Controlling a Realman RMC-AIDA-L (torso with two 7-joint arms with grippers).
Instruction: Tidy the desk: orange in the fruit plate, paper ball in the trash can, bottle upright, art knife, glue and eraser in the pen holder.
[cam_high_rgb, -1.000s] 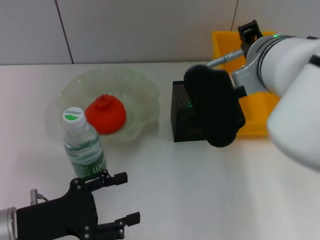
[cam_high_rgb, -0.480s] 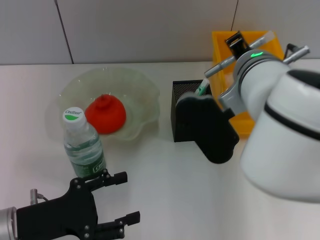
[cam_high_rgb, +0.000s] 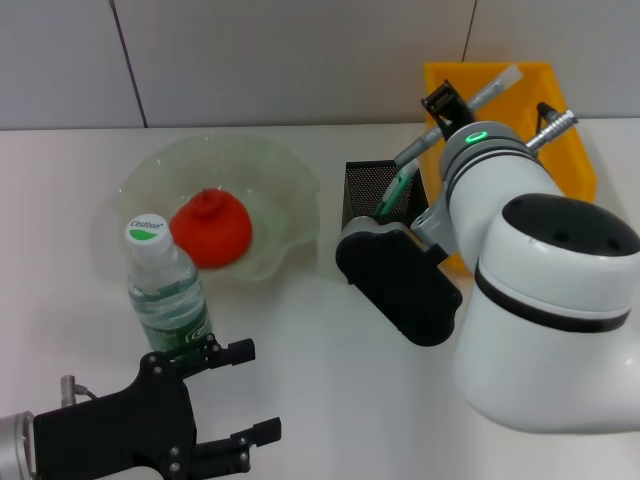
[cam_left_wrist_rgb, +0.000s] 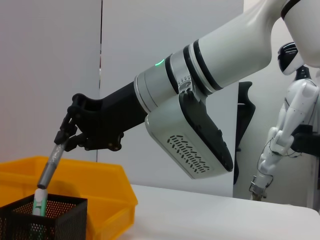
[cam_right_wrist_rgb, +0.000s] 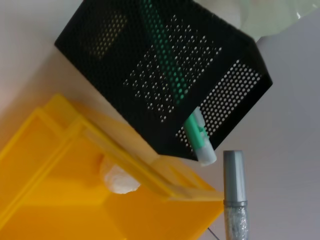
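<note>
We see the black mesh pen holder (cam_high_rgb: 372, 195) standing on the white desk (cam_high_rgb: 330, 380), with the yellow trash can (cam_high_rgb: 560, 150) just behind and beside it. A green and white art knife (cam_right_wrist_rgb: 192, 127) leans inside the holder, its upper end projecting above the rim. The right gripper (cam_left_wrist_rgb: 67, 131) hangs above the holder with its fingers clamped around the middle of the glue (cam_left_wrist_rgb: 49, 167), a grey stick held at a tilt. In the left wrist view the lower end of the stick sits at the holder's rim, close to the knife; we cannot tell whether it touches the knife or the mesh. We see no eraser in the holder from any view.

In the right wrist view a white paper ball (cam_right_wrist_rgb: 119, 179) lies inside the trash can, against its wall nearest the holder.

The translucent fruit plate (cam_high_rgb: 270, 175) sits toward the robot's left side of the desk and contains the orange (cam_high_rgb: 211, 228) near its middle. The bottle (cam_high_rgb: 165, 290) stands upright just in front of the plate, white cap on top.

The left gripper (cam_high_rgb: 240, 400) hovers over the near edge of the desk, just in front of the bottle, its fingers spread apart and holding nothing.
</note>
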